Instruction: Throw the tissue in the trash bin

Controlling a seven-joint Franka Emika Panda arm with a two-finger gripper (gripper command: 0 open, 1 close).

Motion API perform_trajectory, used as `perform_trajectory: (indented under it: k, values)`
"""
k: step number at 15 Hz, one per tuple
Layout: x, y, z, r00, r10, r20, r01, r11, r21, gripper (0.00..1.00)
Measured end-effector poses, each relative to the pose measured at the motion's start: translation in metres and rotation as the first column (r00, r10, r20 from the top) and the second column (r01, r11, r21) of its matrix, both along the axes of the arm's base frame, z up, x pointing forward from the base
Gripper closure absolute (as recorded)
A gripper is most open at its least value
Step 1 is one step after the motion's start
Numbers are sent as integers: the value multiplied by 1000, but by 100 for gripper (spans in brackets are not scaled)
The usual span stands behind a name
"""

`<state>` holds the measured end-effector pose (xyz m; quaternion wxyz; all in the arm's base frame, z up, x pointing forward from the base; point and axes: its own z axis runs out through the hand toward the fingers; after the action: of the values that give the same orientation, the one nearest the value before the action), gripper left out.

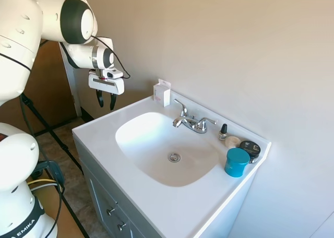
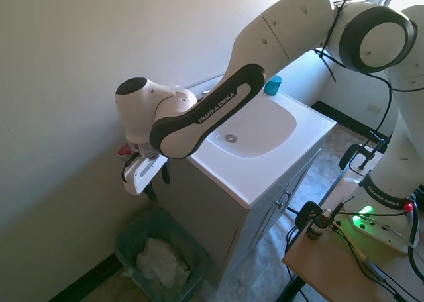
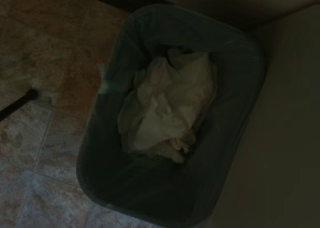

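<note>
Tissue (image 2: pixel 162 261) lies crumpled inside the trash bin (image 2: pixel 130 236) beside the vanity, gripper (image 2: pixel 147 177) above it spread apart and empty, so drop looks done; next just lift arm clear.

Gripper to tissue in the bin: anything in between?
Nothing. In the second exterior view the gripper hangs open above the trash bin, with bare air down to the tissue inside.

Tissue (image 2: pixel 162 261) (crumpled) inside trash bin (image 2: pixel 199 270)

Beige walls (image 1: pixel 250 50), tiled floor (image 3: pixel 45 48) (mottled brown)
</note>
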<state>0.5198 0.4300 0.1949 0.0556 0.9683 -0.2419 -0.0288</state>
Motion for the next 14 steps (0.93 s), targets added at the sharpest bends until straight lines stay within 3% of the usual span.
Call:
perform_trajectory:
  k: [7, 10, 14]
  values:
    - [-41, -50, 114, 990, -59, 131, 58, 998, 18, 0]
    - [-55, -92, 132, 977, -140, 160, 137, 990, 27, 0]
    - [-52, -149, 137, 951, -263, 160, 256, 965, 63, 0]
